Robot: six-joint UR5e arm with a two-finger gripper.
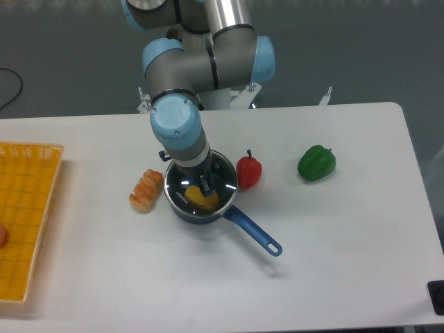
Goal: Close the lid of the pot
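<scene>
The pot (182, 205) is a small dark saucepan in the middle of the table. Its blue handle (253, 232) points toward the front right. Something yellow lies inside it. The lid (225, 173), clear glass with a thin silver rim, sits over the pot's mouth, reaching slightly past it on the right. My gripper (205, 185) comes straight down onto the lid's centre. Its dark fingers are close together there, shut on the lid. The wrist hides the lid's far part.
A red pepper (249, 171) touches the pot's right side. A bread roll (146, 190) lies just left of the pot. A green pepper (316, 162) sits further right. A yellow basket (24, 215) stands at the left table edge.
</scene>
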